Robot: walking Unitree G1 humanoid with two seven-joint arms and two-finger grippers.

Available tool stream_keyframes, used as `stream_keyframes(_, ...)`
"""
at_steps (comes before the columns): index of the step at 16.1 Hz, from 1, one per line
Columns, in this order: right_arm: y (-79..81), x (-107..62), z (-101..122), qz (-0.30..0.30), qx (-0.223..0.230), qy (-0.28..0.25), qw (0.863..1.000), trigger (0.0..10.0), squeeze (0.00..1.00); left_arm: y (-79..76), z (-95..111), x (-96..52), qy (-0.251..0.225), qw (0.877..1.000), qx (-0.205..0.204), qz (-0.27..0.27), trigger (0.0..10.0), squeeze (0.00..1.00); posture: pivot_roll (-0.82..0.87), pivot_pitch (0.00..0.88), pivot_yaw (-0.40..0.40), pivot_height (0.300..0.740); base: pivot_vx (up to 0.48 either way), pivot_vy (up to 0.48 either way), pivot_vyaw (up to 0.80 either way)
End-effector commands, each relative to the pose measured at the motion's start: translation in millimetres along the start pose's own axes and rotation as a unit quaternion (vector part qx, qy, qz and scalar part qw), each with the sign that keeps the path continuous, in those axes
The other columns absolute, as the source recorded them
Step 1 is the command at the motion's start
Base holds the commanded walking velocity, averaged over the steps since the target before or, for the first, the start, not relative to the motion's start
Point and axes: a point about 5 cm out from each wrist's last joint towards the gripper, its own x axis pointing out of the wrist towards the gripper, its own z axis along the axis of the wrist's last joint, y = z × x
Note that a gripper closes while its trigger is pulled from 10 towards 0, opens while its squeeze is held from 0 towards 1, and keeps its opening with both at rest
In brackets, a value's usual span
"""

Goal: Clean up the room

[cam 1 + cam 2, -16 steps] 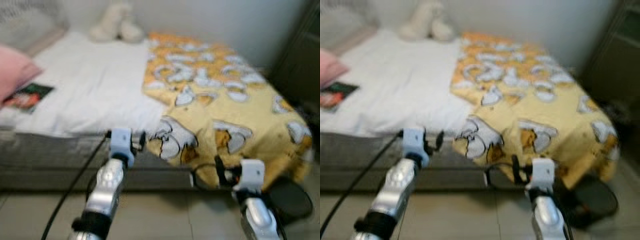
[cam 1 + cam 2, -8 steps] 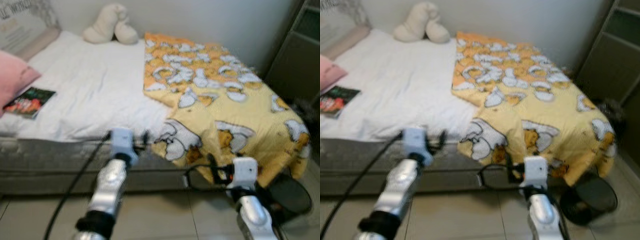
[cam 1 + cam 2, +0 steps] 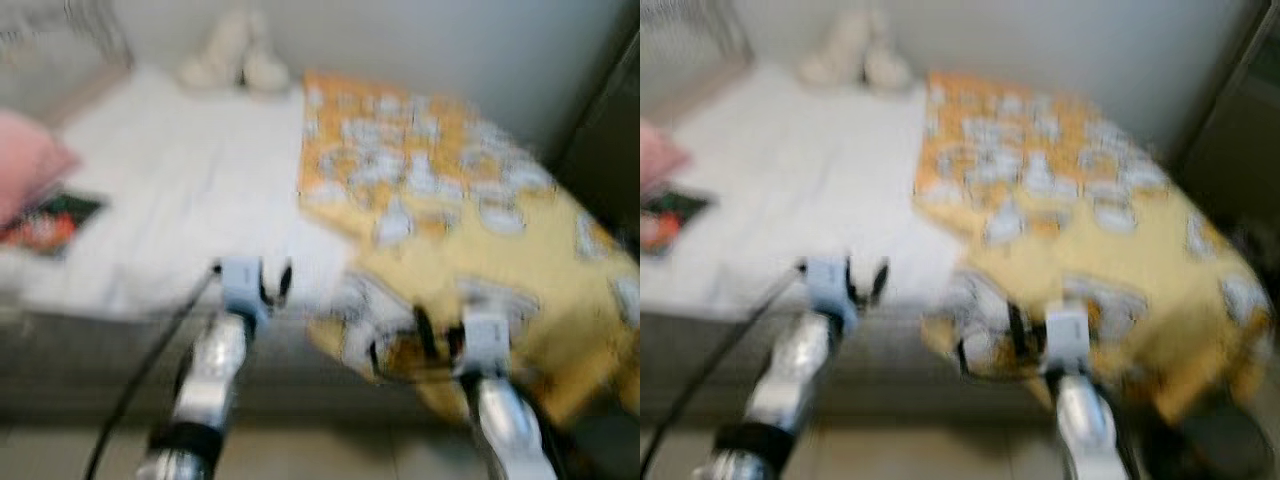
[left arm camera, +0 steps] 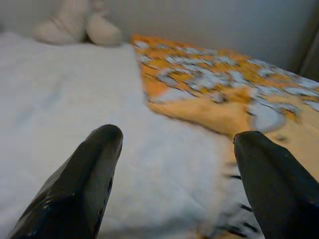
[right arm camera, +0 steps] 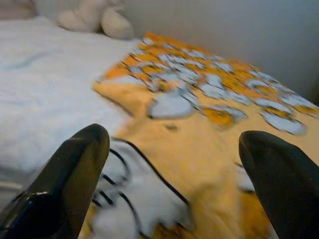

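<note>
A bed with a white sheet (image 3: 190, 190) stands before me, its right half covered by a rumpled yellow blanket (image 3: 450, 190) with a white and orange print. The blanket's corner hangs over the near edge. A cream plush toy (image 3: 235, 55) lies at the far side, a pink pillow (image 3: 30, 160) at the left, and a dark book (image 3: 55, 222) beside it. My left gripper (image 3: 276, 280) is open at the bed's near edge over the sheet (image 4: 60, 99). My right gripper (image 3: 400, 340) is open in front of the hanging blanket (image 5: 199, 149). Neither holds anything.
The grey side of the mattress (image 3: 90, 360) runs across in front of me, with tiled floor (image 3: 330, 450) below it. A dark cabinet (image 3: 610, 130) stands to the right of the bed. A pale wall (image 3: 420, 40) lies behind the bed.
The whole picture has shifted and blurred, so the camera is moving. Both arms keep the same outstretched pose with open fingers; nothing on the bed has moved.
</note>
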Motion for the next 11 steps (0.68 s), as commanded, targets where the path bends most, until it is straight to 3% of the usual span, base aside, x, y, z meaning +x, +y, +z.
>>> stream_keyframes(1,6.5,-0.3,-0.7,0.009,0.009,0.001,1.000,10.0,0.05,5.5,-1.4,-0.6,0.005,1.000,0.002,0.008,10.0,0.00,0.07,0.000,-0.069,0.740,0.469,0.000,0.00)
stream_keyframes(6,5.4,-1.0,-1.6,0.009,0.007,0.008,1.000,10.0,0.06,-0.3,-0.2,2.3,0.000,1.000,0.013,-0.013,10.0,0.00,0.06,0.000,-0.068,0.740,0.478,0.000,0.00)
stream_keyframes(7,4.0,-2.2,-2.4,0.006,0.010,0.010,1.000,10.0,0.06,-0.2,-3.0,2.9,0.011,1.000,0.020,-0.012,10.0,0.00,0.06,0.000,-0.070,0.740,0.409,0.000,-0.72)
stream_keyframes(9,0.7,-6.0,-9.1,0.002,0.008,0.022,1.000,10.0,0.07,0.5,-15.3,2.1,0.046,0.996,0.065,-0.034,10.0,0.00,0.06,0.000,-0.071,0.740,0.000,0.000,-0.70)
stream_keyframes(11,-0.8,-4.9,-10.4,-0.001,0.011,0.025,1.000,10.0,0.07,11.0,-21.1,2.1,0.067,0.996,0.060,-0.019,10.0,0.00,0.05,0.000,-0.072,0.740,0.000,0.000,-0.71)
